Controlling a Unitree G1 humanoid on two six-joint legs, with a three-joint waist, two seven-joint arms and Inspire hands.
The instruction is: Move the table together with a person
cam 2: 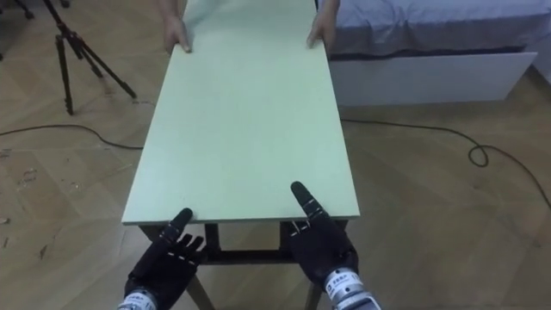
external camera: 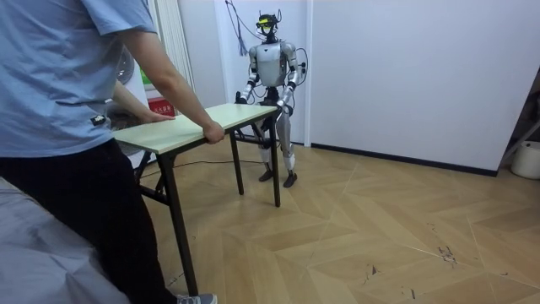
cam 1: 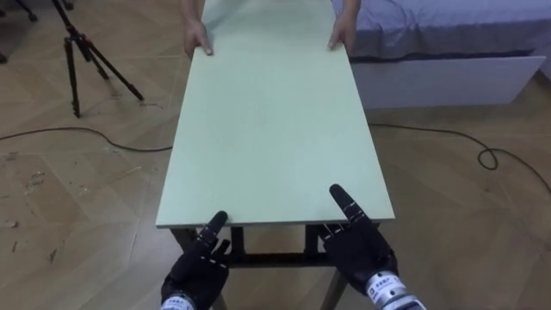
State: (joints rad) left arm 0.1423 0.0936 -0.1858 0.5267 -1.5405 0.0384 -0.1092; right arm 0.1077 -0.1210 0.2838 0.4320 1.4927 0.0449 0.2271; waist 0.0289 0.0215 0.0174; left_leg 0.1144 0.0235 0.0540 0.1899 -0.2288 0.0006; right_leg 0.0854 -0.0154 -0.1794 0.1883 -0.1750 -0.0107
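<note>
A long table with a pale green top (cam 1: pixel 271 129) and dark legs stretches away from me. My left hand (cam 1: pixel 200 265) is just short of its near edge at the left corner, only the thumb tip reaching it. My right hand (cam 1: pixel 362 248) holds the near edge at the right corner. At the far end a person's two hands (cam 1: pixel 199 41) (cam 1: pixel 342 36) clasp the two far corners. In the room view the person in a blue shirt (external camera: pixel 59 76) holds one end of the table (external camera: pixel 181 125), and I stand at the other end by the white wall.
A black tripod (cam 1: pixel 82 52) stands on the wooden floor to the far left. A bed with a grey cover (cam 1: pixel 448 43) lies at the far right, close to the table's far corner. Cables (cam 1: pixel 86 133) (cam 1: pixel 491 157) run across the floor on both sides.
</note>
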